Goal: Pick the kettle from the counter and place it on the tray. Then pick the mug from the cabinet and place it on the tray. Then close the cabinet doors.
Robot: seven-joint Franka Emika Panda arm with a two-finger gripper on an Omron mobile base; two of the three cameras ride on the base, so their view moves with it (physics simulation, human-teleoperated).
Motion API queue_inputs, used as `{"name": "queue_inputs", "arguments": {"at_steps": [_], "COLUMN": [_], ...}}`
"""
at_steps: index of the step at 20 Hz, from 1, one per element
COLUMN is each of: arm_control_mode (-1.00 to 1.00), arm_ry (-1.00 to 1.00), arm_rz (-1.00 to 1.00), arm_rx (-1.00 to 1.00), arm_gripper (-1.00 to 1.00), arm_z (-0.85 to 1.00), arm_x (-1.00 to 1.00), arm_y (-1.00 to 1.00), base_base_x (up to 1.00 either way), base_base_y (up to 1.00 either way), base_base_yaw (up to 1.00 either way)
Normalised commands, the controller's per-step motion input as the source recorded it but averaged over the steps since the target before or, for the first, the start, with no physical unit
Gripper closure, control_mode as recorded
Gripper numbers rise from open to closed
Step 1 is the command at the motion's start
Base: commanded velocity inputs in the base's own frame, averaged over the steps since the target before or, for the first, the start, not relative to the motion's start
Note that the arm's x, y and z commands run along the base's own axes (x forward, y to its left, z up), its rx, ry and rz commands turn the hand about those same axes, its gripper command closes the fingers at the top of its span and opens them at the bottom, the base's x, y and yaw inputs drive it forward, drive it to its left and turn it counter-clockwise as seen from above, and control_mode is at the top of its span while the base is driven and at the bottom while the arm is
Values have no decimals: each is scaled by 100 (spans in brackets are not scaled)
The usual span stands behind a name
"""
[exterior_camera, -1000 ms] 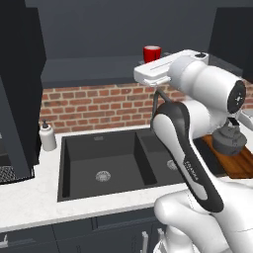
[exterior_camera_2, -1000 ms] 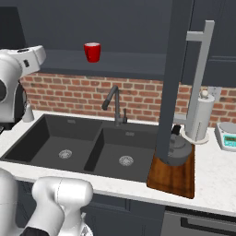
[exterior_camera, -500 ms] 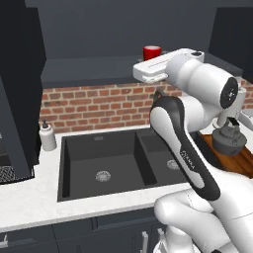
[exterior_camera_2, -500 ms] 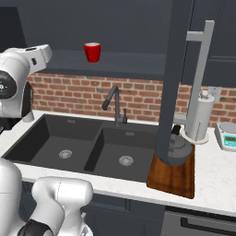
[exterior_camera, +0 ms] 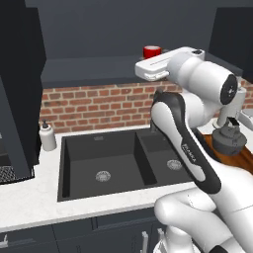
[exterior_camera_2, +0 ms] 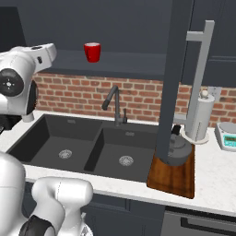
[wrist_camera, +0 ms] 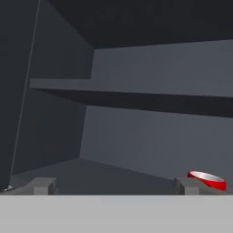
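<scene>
Ahead, you see the open cabinet door (exterior_camera_2: 171, 78) edge-on before the kettle (exterior_camera_2: 177, 148), which sits on the tray (exterior_camera_2: 173, 174) beside a paper-towel roll (exterior_camera_2: 202, 115). Your gripper (wrist_camera: 113, 185), jaws fully spread and empty, faces the cabinet (wrist_camera: 136, 136); the mug (wrist_camera: 207, 179) stands just beyond one fingertip. Below: sink (exterior_camera: 108, 160), counter (exterior_camera: 29, 197), brick wall (exterior_camera: 94, 106).

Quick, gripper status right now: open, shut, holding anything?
Gripper: open, jaws wide apart and holding nothing; the red mug sits on the cabinet shelf just past one fingertip, not gripped.
</scene>
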Motion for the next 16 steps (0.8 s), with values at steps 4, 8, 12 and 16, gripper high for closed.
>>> {"name": "queue_inputs", "arguments": {"at_steps": [4, 8, 12, 16], "arm_control_mode": [-100, -100, -100, -100], "arm_ry": [0, 0, 0, 2], "arm_rz": [-1, -3, -3, -3], "arm_rx": [0, 0, 0, 0], "arm_gripper": [-100, -100, -100, -100], "arm_z": [0, 0, -4, -10], "arm_x": [13, 13, 13, 14], "arm_y": [-12, -12, -5, 0], "base_base_x": [0, 0, 0, 0], "base_base_y": [0, 0, 0, 0], "base_base_yaw": [0, 0, 0, 0]}}
